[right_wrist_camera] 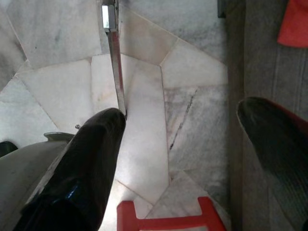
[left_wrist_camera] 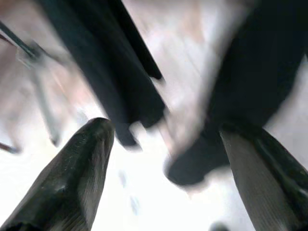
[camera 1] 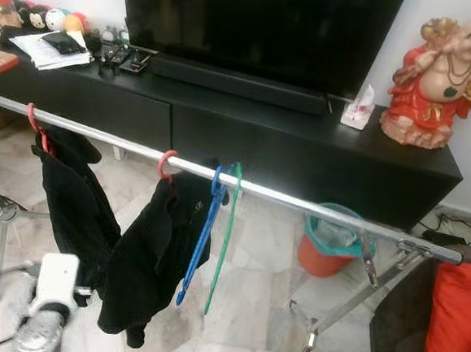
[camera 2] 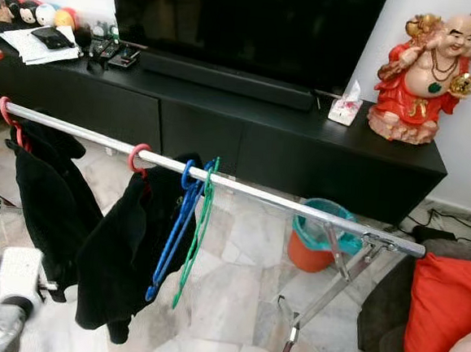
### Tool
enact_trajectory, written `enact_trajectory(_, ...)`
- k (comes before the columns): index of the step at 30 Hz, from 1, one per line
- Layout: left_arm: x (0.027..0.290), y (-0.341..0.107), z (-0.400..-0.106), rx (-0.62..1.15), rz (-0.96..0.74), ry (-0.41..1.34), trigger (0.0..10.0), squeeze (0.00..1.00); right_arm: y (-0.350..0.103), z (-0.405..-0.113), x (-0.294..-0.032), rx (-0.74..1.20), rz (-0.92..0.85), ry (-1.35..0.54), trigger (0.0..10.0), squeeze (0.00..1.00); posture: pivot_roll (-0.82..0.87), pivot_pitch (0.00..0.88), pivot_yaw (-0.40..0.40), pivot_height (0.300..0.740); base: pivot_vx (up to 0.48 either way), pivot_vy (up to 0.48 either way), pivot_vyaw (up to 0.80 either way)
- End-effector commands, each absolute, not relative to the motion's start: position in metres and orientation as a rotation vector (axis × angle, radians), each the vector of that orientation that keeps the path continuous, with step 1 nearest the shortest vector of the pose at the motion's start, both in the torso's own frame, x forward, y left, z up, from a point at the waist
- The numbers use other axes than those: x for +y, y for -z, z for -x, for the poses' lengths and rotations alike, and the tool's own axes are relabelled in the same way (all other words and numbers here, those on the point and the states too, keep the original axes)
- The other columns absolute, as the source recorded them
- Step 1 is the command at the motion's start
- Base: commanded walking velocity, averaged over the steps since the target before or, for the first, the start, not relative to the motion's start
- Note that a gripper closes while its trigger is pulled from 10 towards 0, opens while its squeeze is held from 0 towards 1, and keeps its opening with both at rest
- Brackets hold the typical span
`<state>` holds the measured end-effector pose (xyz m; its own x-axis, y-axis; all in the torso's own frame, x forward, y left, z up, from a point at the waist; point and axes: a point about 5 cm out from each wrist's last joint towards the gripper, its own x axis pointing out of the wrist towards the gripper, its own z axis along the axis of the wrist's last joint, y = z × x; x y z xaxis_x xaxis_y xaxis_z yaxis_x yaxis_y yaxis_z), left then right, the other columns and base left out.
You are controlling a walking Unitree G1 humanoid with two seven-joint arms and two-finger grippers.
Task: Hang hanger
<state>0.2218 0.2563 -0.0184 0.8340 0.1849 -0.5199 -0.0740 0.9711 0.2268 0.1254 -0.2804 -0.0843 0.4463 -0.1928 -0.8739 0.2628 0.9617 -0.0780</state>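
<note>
A silver rack rail [camera 1: 299,201] runs across in front of me from left to lower right. On it hang a blue hanger [camera 1: 202,243] and a green hanger [camera 1: 224,240], both bare and side by side. To their left, two red hangers [camera 1: 166,165] [camera 1: 34,119] each carry a black garment [camera 1: 151,259]. My left gripper [left_wrist_camera: 166,127] is open and holds nothing, low beside the black garments, which are blurred in the left wrist view. My right gripper [right_wrist_camera: 182,108] is open over the marble floor near a rack leg [right_wrist_camera: 114,62], with a red plastic piece [right_wrist_camera: 163,220] just below it.
A black TV console [camera 1: 303,145] stands behind the rail with a TV [camera 1: 256,23], a red statue [camera 1: 439,78] and a tissue box [camera 1: 359,111]. An orange bin with a teal bag [camera 1: 328,240] sits under the rail. Red cushion [camera 1: 456,324] on the right.
</note>
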Motion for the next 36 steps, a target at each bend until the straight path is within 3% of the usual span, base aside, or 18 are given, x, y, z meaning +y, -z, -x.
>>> enact_trajectory(1, 0.254, 0.026, -0.22, 0.63, -0.204, -0.122, 10.0, 0.0, 0.084, -0.124, -0.283, 1.077, -0.07, 0.296, 10.0, 0.0, 0.02, 0.0, -0.085, 0.74, 0.0, 0.0, 0.0)
enact_trajectory(5, 0.245, 0.052, -0.209, 0.807, -0.155, -0.132, 10.0, 0.0, 0.084, -0.124, -0.283, 1.084, -0.07, 0.303, 10.0, 0.0, 0.01, 0.0, -0.089, 0.74, 0.0, 0.0, 0.0)
enact_trajectory(14, 0.225, 0.081, -0.177, 1.026, -0.133, -0.114, 10.0, 0.0, 0.085, -0.122, -0.282, 1.08, -0.091, 0.301, 10.0, 0.0, -0.03, 0.0, -0.075, 0.74, 0.0, 0.0, 0.0)
enact_trajectory(36, 0.24, 0.075, -0.181, 0.973, -0.214, -0.205, 10.0, 0.0, 0.09, -0.117, -0.273, 1.112, -0.127, 0.246, 10.0, 0.0, -0.04, 0.0, -0.041, 0.74, 0.0, 0.0, 0.0)
